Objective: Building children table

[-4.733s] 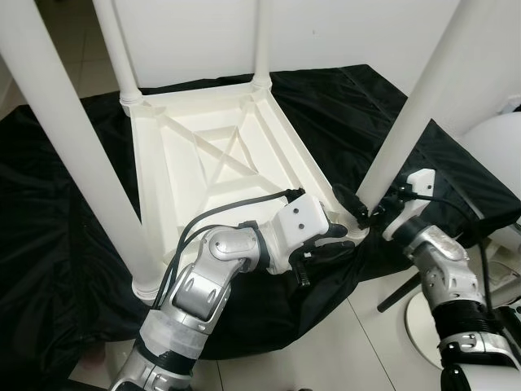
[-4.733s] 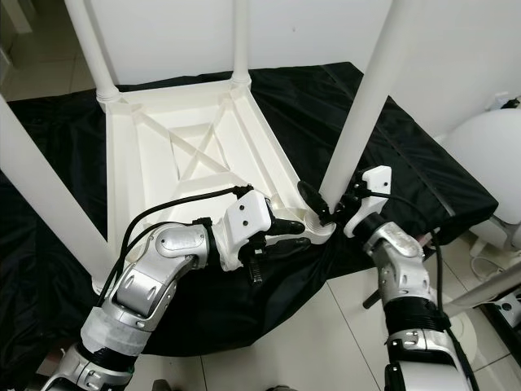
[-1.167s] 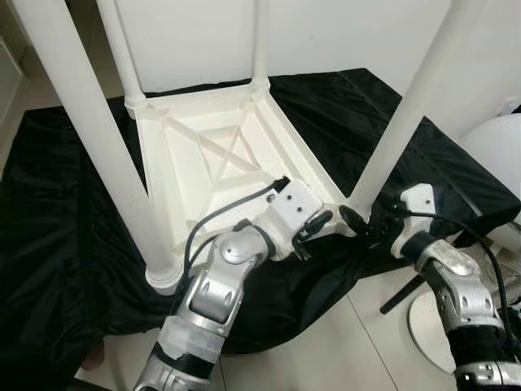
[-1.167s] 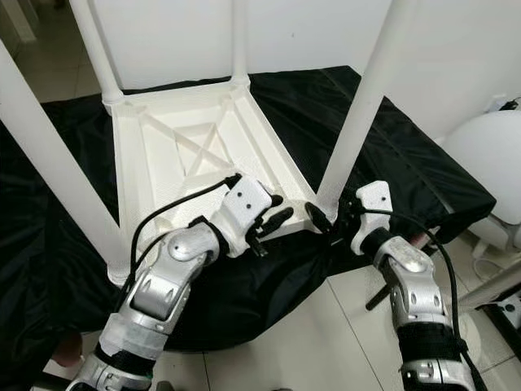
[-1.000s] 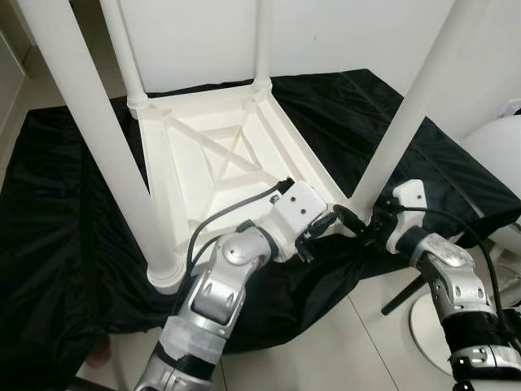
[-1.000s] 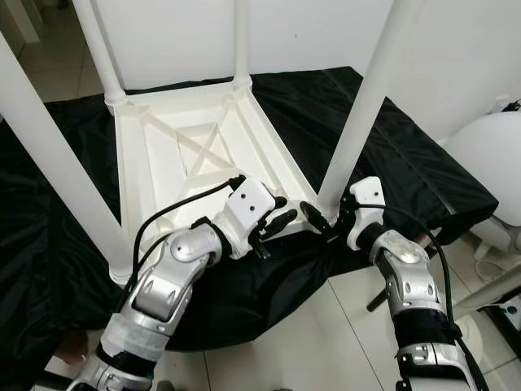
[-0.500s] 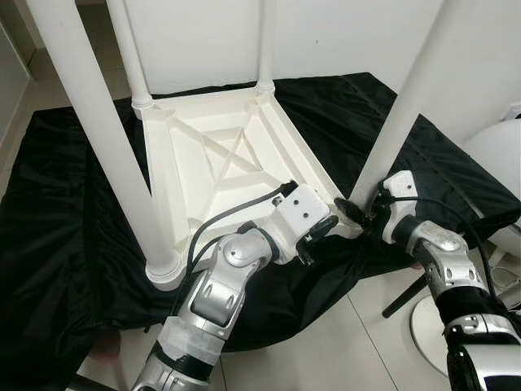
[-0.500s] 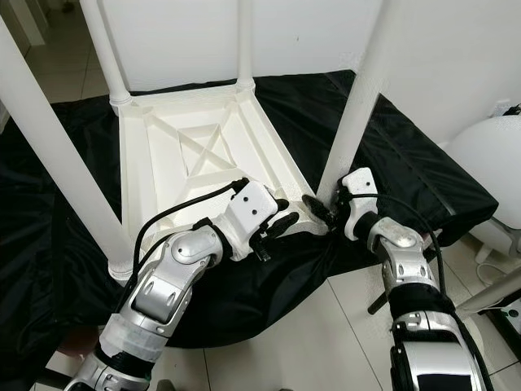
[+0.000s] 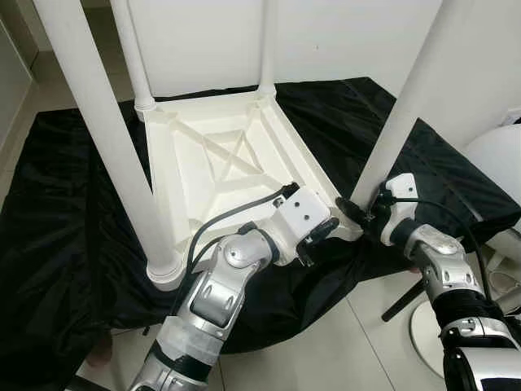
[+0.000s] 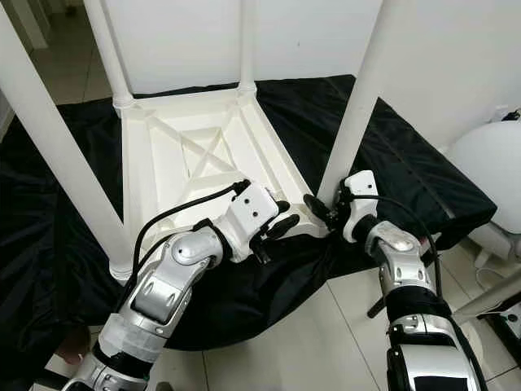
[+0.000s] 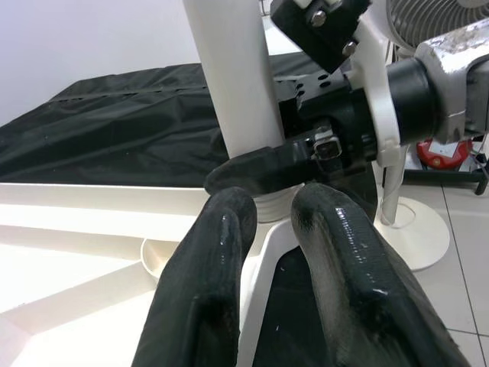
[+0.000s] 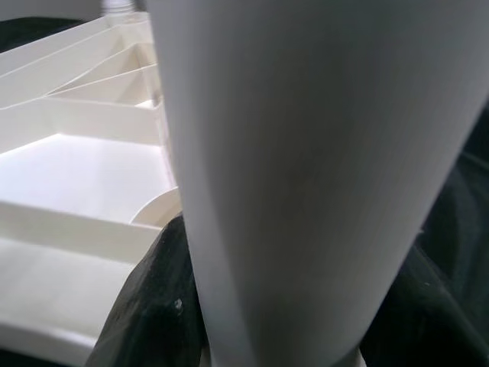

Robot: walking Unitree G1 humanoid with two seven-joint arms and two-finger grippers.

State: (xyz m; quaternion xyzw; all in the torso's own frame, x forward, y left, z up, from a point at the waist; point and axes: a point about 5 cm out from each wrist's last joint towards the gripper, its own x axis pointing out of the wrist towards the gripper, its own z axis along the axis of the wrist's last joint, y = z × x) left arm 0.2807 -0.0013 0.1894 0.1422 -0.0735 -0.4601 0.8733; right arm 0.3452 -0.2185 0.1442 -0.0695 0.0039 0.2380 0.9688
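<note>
A white children's table (image 9: 212,163) lies upside down on a black cloth (image 9: 65,204), its legs standing up. My right gripper (image 9: 362,213) is at the foot of the near right leg (image 9: 407,106), shut on it; one black finger (image 11: 260,168) crosses the leg's base in the left wrist view, and the leg (image 12: 306,153) looms close in the right wrist view. My left gripper (image 9: 320,232) rests at the table's near rim beside that corner. Its fingers (image 11: 214,252) sit close together with nothing between them.
The black cloth hangs over the platform's near edge onto a white tiled floor (image 9: 342,350). A white rounded object (image 9: 496,155) stands at the right, with a white fan base (image 11: 416,229) and a red item (image 11: 439,149) behind. A white wall backs the scene.
My right gripper has drawn in closer against the foot of the near right leg. The left gripper stays at the rim. The view has shifted slightly.
</note>
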